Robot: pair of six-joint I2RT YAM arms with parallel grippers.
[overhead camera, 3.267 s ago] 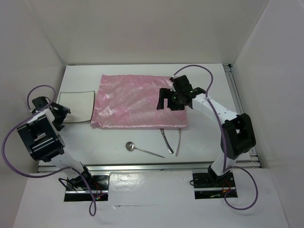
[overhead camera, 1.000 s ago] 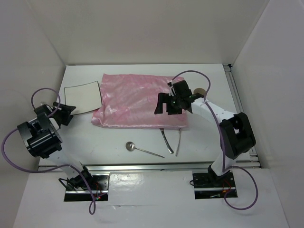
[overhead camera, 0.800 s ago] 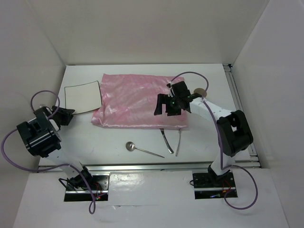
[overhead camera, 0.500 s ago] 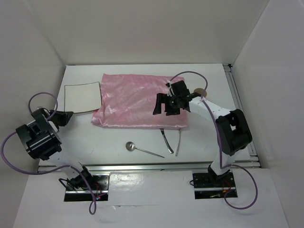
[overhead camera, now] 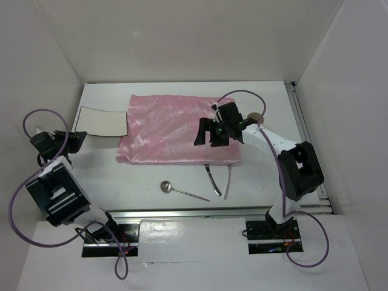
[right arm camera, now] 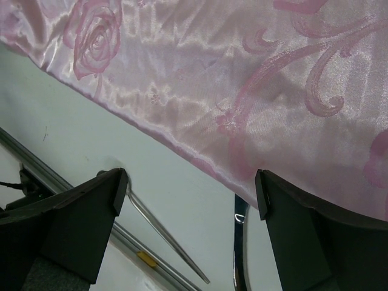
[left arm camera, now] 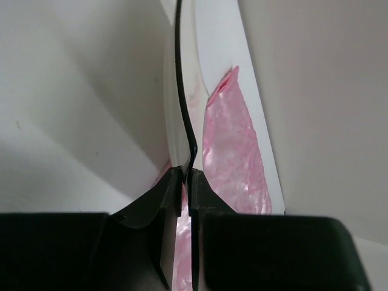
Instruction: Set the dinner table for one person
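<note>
My left gripper [overhead camera: 75, 137] is shut on the left edge of the small square white plate [overhead camera: 103, 121], at the far left of the dinner table [overhead camera: 151, 176]. In the left wrist view the plate's black rim [left arm camera: 180, 91] runs edge-on up from the closed gripper [left arm camera: 185, 173], so the plate is tilted. The pink mat [overhead camera: 176, 128] lies in the middle. My right gripper [overhead camera: 206, 136] hovers open over the mat's right part. In the right wrist view that gripper [right arm camera: 191, 188] has nothing between its fingers and looks down on the mat's front edge [right arm camera: 242, 79].
A spoon [overhead camera: 177, 190] lies in front of the mat, with its handle [right arm camera: 163, 233] visible below the right gripper. Two more pieces of cutlery [overhead camera: 219, 179] lie at the mat's front right corner. A small brown round thing [overhead camera: 256, 117] sits behind the right arm. White walls enclose the table.
My left gripper has shut on the plate's left edge, and the plate has tipped up and shifted slightly right and back. The left arm has swung round. The right gripper has barely moved.
</note>
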